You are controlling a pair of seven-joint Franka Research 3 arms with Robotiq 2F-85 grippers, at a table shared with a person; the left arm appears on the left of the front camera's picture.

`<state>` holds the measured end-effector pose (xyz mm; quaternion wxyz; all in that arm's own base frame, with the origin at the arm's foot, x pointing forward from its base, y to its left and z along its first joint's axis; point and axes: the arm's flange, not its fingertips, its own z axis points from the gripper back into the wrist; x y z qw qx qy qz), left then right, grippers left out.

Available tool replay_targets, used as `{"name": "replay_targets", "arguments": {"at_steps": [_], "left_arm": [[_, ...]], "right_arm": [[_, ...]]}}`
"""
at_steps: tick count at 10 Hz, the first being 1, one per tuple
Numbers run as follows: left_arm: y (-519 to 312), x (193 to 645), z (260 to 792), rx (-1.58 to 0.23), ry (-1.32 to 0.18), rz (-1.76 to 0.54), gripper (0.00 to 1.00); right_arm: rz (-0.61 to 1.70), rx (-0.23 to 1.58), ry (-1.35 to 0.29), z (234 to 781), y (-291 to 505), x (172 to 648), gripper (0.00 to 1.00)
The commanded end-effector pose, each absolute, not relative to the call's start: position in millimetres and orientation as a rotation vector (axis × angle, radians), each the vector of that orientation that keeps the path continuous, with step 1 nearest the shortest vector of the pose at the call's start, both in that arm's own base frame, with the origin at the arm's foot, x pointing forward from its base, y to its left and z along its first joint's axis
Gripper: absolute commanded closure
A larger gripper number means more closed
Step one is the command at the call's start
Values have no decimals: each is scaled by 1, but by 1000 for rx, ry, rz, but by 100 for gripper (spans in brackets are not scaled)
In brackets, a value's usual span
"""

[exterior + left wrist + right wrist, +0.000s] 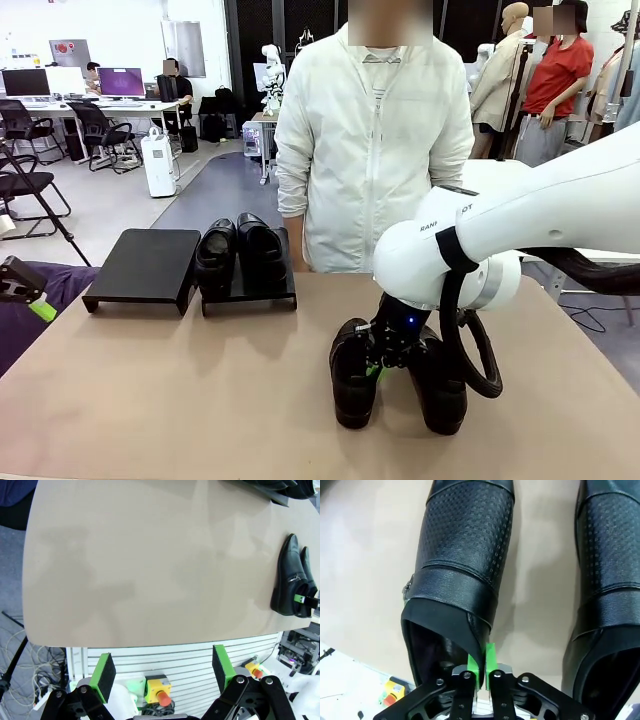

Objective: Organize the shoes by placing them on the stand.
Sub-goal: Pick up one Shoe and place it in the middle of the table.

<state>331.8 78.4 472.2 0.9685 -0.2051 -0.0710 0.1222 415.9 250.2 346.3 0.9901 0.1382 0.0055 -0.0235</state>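
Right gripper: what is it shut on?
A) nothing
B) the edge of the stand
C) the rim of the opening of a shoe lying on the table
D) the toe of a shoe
C: the right gripper has its green pads pinched on the leather rim at the opening of a shoe on the table.

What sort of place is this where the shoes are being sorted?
Probably a robotics lab in an open-plan office: a white robot arm works at a table, computer monitors and office chairs stand behind, and a yellow emergency-stop button sits by the table's edge.
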Motion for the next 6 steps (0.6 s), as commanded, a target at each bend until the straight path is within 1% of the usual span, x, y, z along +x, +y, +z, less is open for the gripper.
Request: {"name": "replay_targets", "arguments": {"at_steps": [1, 2, 4, 5, 6], "left_arm": [[78, 331, 472, -407, -148, 258, 0], [78, 331, 472, -407, -148, 258, 0], [78, 331, 472, -407, -148, 258, 0], [78, 331, 472, -407, -148, 258, 0], [78, 331, 472, -407, -148, 258, 0]], "right_arm": [[-59, 245, -16, 361, 252, 407, 100], [-59, 233, -47, 376, 248, 401, 100], [-60, 231, -115, 431, 231, 379, 100], [-21, 261, -113, 464, 222, 357, 100], [-21, 275, -142, 485, 214, 334, 100]]}}
